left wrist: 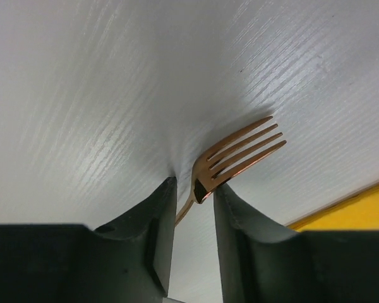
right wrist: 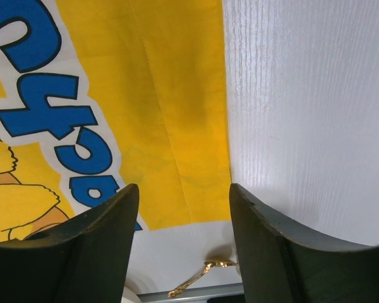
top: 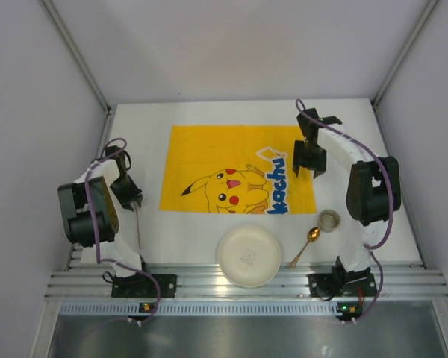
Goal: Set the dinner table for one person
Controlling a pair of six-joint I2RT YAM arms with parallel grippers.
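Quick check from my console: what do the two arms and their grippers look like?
The left arm and right arm both have white links with bulky black joint housings, and a purple cable loops along each. The left gripper and right gripper have matte dark, wedge-shaped fingers.

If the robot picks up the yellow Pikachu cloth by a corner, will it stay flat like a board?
Probably not. The cloth looks thin, with soft creases in the right wrist view, so it would likely droop and fold. It seems light, so a push might wrinkle it or slide it over the smooth white table.
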